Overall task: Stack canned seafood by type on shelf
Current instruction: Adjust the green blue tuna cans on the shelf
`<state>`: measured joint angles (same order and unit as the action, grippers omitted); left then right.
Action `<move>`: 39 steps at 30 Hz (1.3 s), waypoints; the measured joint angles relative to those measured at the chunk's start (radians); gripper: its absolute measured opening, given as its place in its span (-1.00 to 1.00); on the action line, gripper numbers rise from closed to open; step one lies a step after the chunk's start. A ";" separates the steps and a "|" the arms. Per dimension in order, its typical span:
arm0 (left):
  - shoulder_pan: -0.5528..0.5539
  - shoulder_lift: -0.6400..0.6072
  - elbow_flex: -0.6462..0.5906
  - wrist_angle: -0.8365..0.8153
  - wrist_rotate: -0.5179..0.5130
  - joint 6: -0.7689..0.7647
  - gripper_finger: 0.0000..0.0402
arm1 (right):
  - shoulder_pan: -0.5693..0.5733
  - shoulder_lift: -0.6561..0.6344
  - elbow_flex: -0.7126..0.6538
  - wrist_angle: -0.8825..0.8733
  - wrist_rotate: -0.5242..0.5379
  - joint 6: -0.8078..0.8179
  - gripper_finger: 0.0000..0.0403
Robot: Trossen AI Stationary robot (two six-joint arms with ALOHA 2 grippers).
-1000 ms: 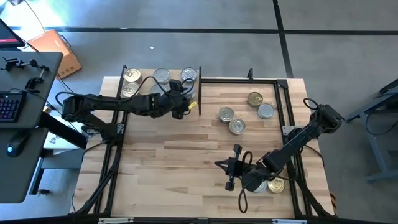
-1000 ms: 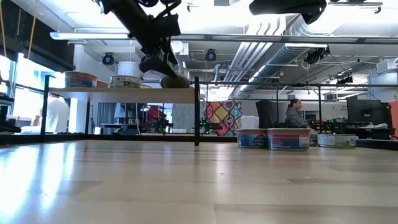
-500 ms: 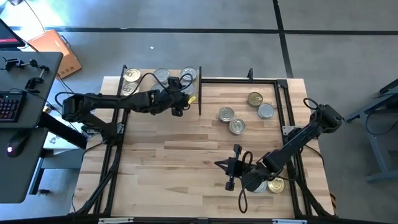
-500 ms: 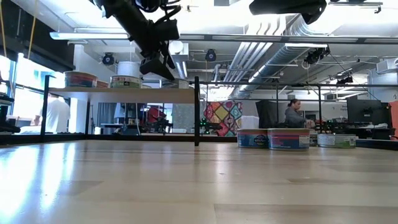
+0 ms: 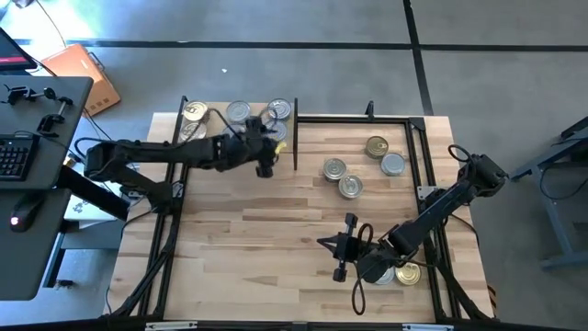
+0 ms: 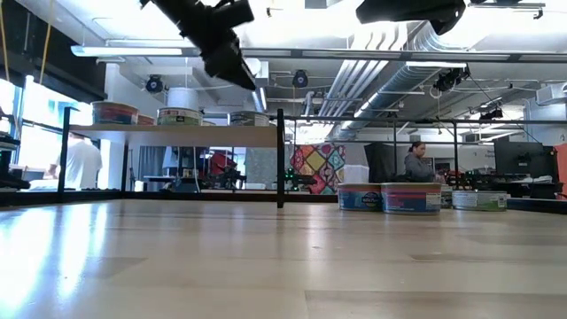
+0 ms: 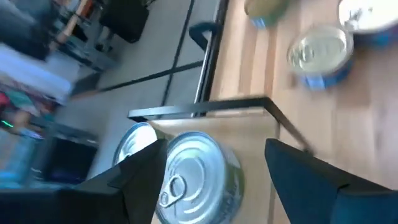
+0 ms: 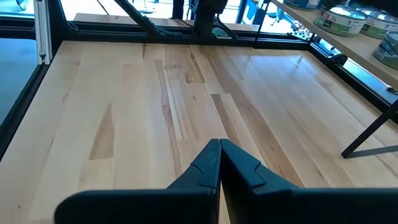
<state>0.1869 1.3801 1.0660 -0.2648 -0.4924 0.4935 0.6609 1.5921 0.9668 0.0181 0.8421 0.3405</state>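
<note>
While its jaws stand apart above a silver-topped tin [image 7: 196,168] resting on the shelf [image 5: 234,129], the left gripper [image 5: 266,152] hangs at the shelf's four o'clock corner, touching nothing. More tins [image 5: 191,111] sit on the shelf toward nine o'clock, and four others [image 5: 350,187] lie on the table [image 5: 257,239] at two o'clock. The right gripper [image 5: 338,246] waits near the table's five o'clock side, jaws together.

The shelf [image 5: 241,129], a small light-wood board on black uprights, stood at eleven o'clock, carrying upright silver-topped tins [image 5: 238,111] and a gold-topped tin [image 5: 193,111]. Four more tins [image 5: 350,187] clustered at two o'clock on the bench, and another tin [image 5: 408,273] lay at five o'clock.
</note>
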 joint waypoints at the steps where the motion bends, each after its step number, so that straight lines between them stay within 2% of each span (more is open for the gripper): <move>1: 0.020 -0.001 0.021 -0.008 0.026 -0.036 0.26 | 0.000 0.000 0.000 0.001 0.000 0.000 -1.00; 6: 0.159 0.023 0.136 -0.019 0.172 -0.148 -0.05 | 0.000 0.000 0.000 0.001 0.000 -0.002 -1.00; 11: 0.313 0.096 0.207 -0.036 0.374 -0.211 -0.52 | 0.000 0.000 0.000 0.001 0.000 -0.001 -1.00; 16: 0.386 0.192 0.229 -0.062 0.395 -0.215 -0.94 | 0.000 0.000 0.000 0.001 0.000 -0.001 -1.00; 23: 0.405 0.267 0.230 -0.102 0.378 -0.211 -0.95 | 0.000 0.000 0.000 -0.007 -0.003 -0.001 -1.00; 39: 0.373 0.268 0.232 -0.140 0.385 -0.204 -1.00 | 0.000 0.000 0.000 -0.007 -0.004 -0.001 -1.00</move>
<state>0.5594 1.6485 1.2980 -0.4052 -0.1078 0.2897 0.6609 1.5921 0.9668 0.0109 0.8383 0.3397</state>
